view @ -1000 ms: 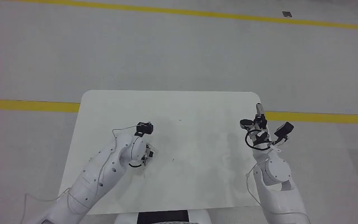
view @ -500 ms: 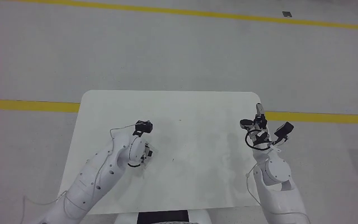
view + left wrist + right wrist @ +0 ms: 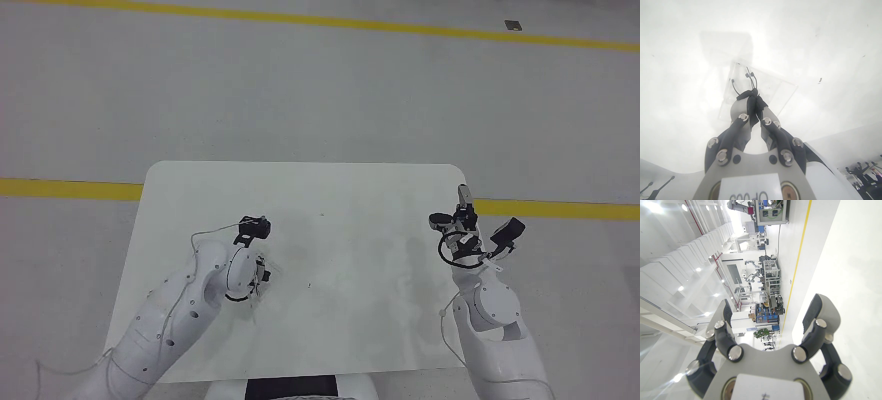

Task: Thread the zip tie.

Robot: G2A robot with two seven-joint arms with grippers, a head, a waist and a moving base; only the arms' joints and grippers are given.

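Closely, left hand (image 3: 755,97) pinches zip ties (image 3: 754,81) over clear tray (image 3: 779,91); right hand (image 3: 771,302) gapes.

The lower ends of the zip ties (image 3: 752,73) are lost between the fingertips of the left gripper (image 3: 754,97), so I can't count how many it grips. The far corner of the clear tray (image 3: 776,89) sits behind them.

White table (image 3: 350,200) in front of me, with a clear tray (image 3: 785,91) sitting on it. Grey floor (image 3: 300,90) all round, two yellow lines (image 3: 60,188) painted across it, and a little dark square (image 3: 513,25) by the far one. Off in the hall there are equipment racks (image 3: 770,275), a potted plant (image 3: 762,332), a blue bin (image 3: 775,327) and ceiling lights (image 3: 680,288).
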